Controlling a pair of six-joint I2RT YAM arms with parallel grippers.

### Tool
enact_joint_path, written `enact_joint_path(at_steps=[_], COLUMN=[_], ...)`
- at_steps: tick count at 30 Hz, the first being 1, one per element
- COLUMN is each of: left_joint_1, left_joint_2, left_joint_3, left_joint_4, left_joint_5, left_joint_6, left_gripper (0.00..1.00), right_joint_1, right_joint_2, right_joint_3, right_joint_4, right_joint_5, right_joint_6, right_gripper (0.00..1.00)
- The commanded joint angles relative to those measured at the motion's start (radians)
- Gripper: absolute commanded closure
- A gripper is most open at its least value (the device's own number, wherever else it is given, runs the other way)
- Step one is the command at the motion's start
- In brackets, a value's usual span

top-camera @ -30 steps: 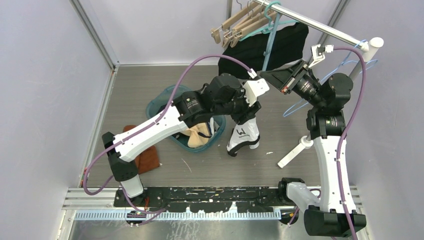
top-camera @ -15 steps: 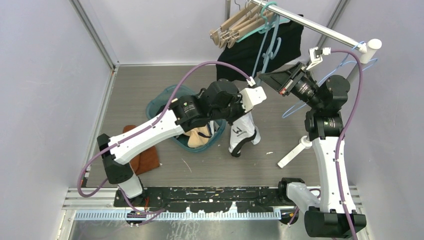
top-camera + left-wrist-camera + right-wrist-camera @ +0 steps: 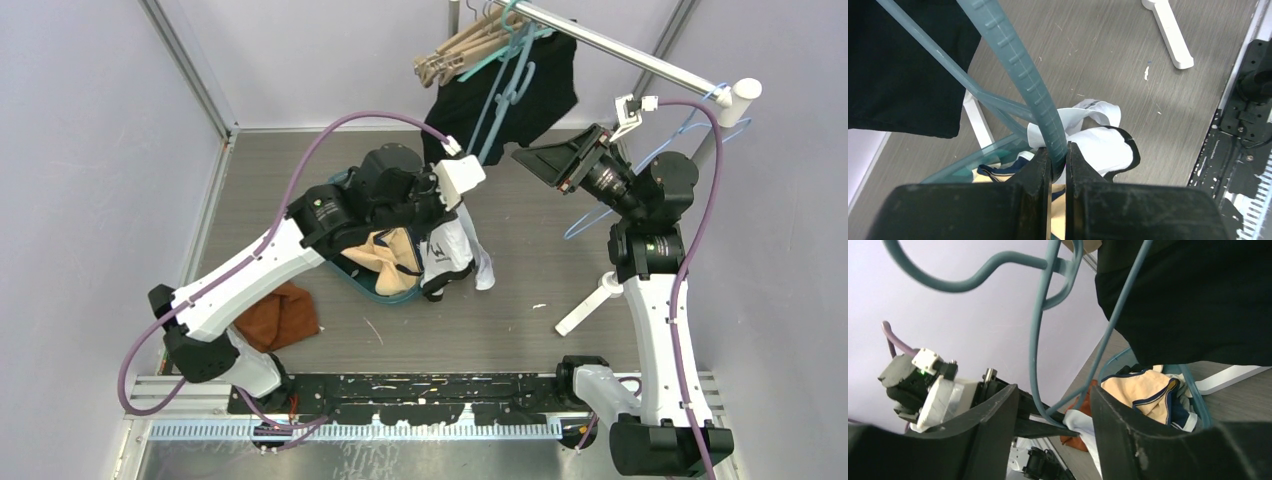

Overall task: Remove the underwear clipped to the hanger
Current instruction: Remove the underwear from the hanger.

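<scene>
underwear [image 3: 1103, 147] partly hidden behind left gripper [image 3: 1059, 152]; hanger [image 3: 1008, 55] top cut off (upper frame edge)

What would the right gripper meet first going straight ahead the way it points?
Most likely the teal hanger, whose thin bars cross ahead of the open right gripper; the white underwear lies beyond, but depth is unclear.

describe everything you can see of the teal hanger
The hanger is thin teal plastic, with a ridged arm, a thinner brace and a curled hook up by the rail. It slants down and left from the rail. The left gripper is shut on its lower arm, right where the white underwear dangles. A black shirt hangs just behind it.
</scene>
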Motion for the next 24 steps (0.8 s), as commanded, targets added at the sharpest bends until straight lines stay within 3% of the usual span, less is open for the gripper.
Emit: enact_joint_path(at_steps=[1,7,17,19,21,24], left_joint_1=[0.044,0.066,0.069,0.069,0.069,0.073], left_joint_2=[-0.091,-0.165,-0.222,-0.223,-0.229,-0.24], left_joint_3=[0.015,0.042,0.061,0.078,0.095,0.084], left_joint_4=[0.056,-0.095,-0.286,-0.351,-0.432,-0.522], left_joint_5=[0.089,0.312,0.443,0.473,0.494,0.52], left_joint_6=[-0.056,0.008,0.073,0.084,0.105,0.135], left_gripper=[1.0,1.0,1.0,1.0,1.0,1.0], right_joint_1=[-0.001,-0.002,-0.002,-0.002,-0.002,-0.002], right_joint_2=[-0.005,0.026,0.052,0.051,0.053,0.071], right_joint_3=[0.051,0.155,0.267,0.319,0.405,0.506], right_joint_4=[0.036,-0.108,-0.292,-0.389,-0.579,-0.781], right_joint_5=[-0.022,-0.137,-0.258,-0.296,-0.314,-0.255], right_joint_6=[-0.066,-0.327,-0.56,-0.693,-0.939,-1.224], right_gripper=[0.35,0.29,0.26,0.26,0.26,0.23])
